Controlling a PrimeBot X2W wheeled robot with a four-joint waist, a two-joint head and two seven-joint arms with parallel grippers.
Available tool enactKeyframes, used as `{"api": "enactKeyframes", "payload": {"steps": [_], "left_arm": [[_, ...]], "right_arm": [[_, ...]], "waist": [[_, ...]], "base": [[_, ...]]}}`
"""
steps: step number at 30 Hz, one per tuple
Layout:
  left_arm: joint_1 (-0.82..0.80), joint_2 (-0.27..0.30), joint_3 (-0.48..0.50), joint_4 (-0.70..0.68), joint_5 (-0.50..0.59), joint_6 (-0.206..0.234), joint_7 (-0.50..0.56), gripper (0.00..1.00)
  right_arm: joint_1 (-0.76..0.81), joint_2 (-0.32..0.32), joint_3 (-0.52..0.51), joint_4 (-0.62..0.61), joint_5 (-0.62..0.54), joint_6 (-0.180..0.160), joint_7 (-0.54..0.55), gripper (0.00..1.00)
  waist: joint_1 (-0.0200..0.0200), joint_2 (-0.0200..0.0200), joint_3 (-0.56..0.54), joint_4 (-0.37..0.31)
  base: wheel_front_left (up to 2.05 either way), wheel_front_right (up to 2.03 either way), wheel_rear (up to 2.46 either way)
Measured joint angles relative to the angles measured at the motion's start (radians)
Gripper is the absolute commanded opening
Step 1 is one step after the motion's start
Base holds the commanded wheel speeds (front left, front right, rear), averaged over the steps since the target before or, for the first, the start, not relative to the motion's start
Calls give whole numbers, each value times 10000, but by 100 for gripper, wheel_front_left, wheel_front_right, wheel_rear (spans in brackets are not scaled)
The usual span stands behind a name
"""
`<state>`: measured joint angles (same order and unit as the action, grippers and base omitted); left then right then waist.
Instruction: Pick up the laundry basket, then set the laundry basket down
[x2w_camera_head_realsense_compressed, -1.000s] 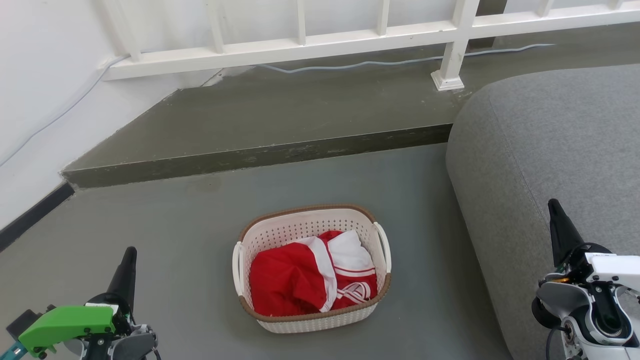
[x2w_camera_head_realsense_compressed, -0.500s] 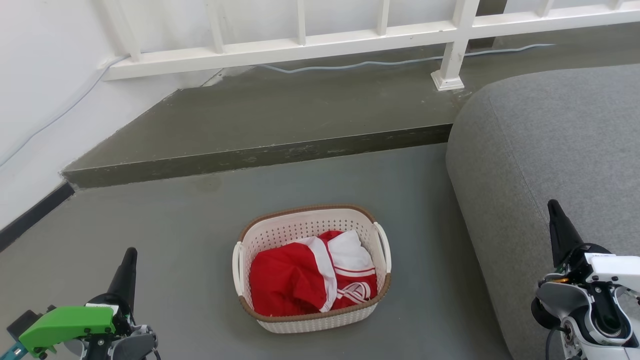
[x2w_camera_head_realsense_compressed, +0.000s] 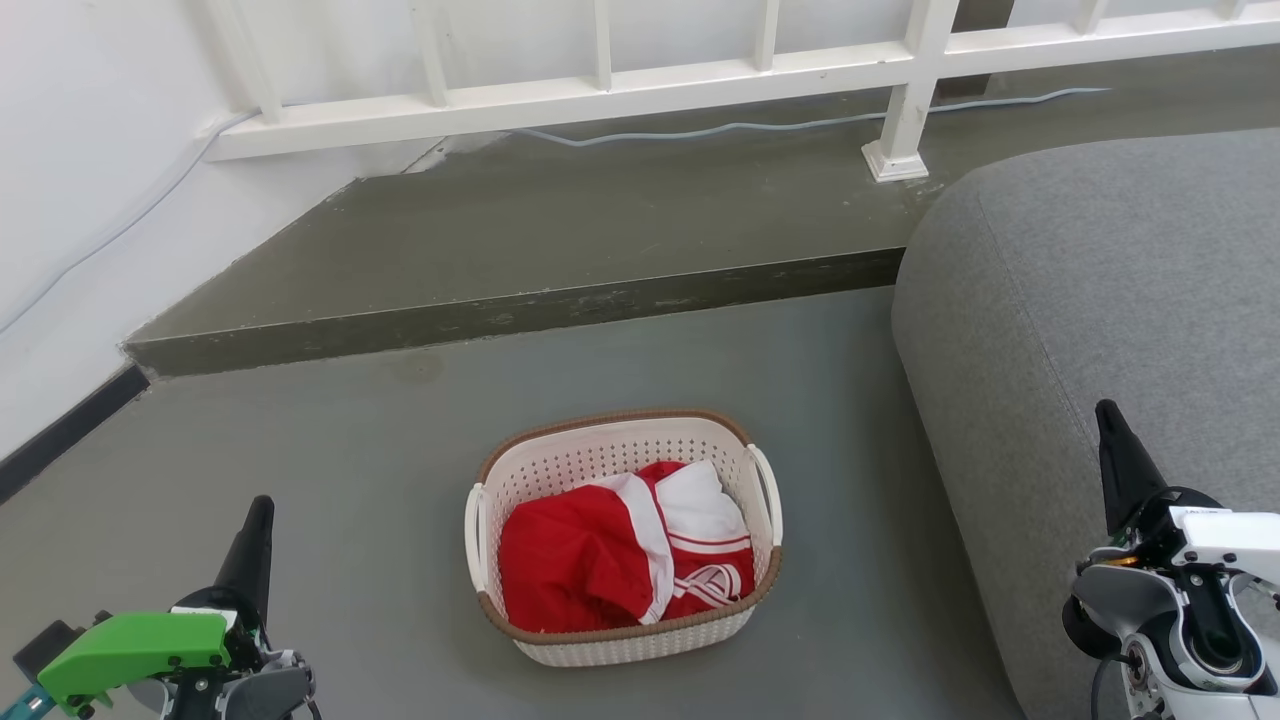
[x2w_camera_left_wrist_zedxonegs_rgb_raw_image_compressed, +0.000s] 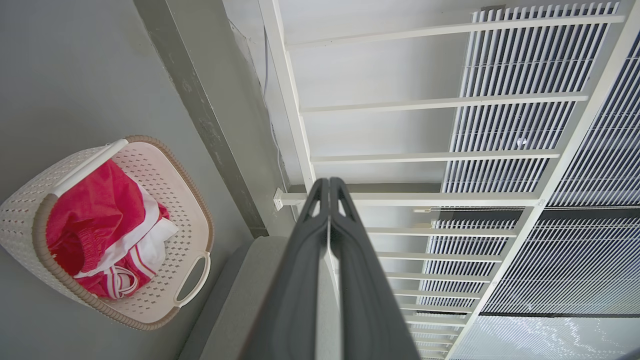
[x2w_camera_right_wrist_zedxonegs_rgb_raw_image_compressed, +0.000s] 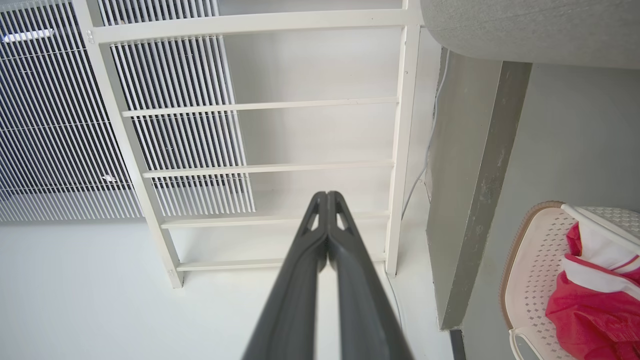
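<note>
The left pincer (x2w_camera_head_realsense_compressed: 260, 510) and the right pincer (x2w_camera_head_realsense_compressed: 1108, 415) of a wheeled robot hang low at either side of its head view, each with its two dark fingers pressed together and holding nothing, well apart from the laundry basket (x2w_camera_head_realsense_compressed: 600, 455) that stands upright on the grey floor (x2w_camera_head_realsense_compressed: 350, 450) between them. Red-and-white clothing (x2w_camera_head_realsense_compressed: 580, 560) lies heaped inside, below the brown rim. The scene fits two stages alike: a basket waiting to be lifted, or one already put back down with both arms clear.

The hazards, as judged from here, sit on the right. The grey sofa (x2w_camera_head_realsense_compressed: 1100, 300) bulges near the basket's right handle (x2w_camera_head_realsense_compressed: 768, 490), leaving a narrow strip of floor; an arm reaching in there could scrape the upholstery or nudge the light plastic basket sideways. The left handle (x2w_camera_head_realsense_compressed: 472, 535) faces open floor, with the white wall (x2w_camera_head_realsense_compressed: 80, 150) well off. Any lift by one handle alone would likely tip the basket and spill the clothing; uneven pull from two arms would do the same, and thin handles could slip off smooth tapered fingers.

Beyond the basket, a raised concrete step (x2w_camera_head_realsense_compressed: 500, 315) cuts across the floor, with a white railing (x2w_camera_head_realsense_compressed: 600, 95) and a loose cable (x2w_camera_head_realsense_compressed: 760, 125) behind it: an edge to catch a basket carried low, or a wheel. The widest free room lies ahead-left of the basket, short of the step
</note>
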<state>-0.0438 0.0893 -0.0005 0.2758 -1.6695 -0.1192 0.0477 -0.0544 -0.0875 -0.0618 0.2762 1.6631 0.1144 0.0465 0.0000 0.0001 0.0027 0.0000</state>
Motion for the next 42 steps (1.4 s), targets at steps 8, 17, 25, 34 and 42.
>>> {"api": "enactKeyframes", "payload": {"steps": [8,17,25,34,42], "left_arm": [[-10,-4,4,8,2,0,0,0],[-29,-8,12,15,2,-8,2,0],[-36,-10,17,19,2,-8,2,0],[-90,-17,27,25,2,-8,42,0],[-115,-27,35,29,2,-10,42,0]], "right_arm": [[-1,2,-8,8,0,0,42,0],[-3,4,-12,25,-2,0,75,0],[-3,4,-17,36,-2,15,75,0],[-4,8,-21,40,-2,17,75,0],[-5,13,-27,44,-2,36,75,0]], "waist": [[0,0,-1,0],[0,0,-1,0],[0,0,-1,0],[0,0,-2,0],[0,0,-2,0]], "base": [[0,0,0],[0,0,0],[0,0,0],[0,0,0],[0,0,0]]}}
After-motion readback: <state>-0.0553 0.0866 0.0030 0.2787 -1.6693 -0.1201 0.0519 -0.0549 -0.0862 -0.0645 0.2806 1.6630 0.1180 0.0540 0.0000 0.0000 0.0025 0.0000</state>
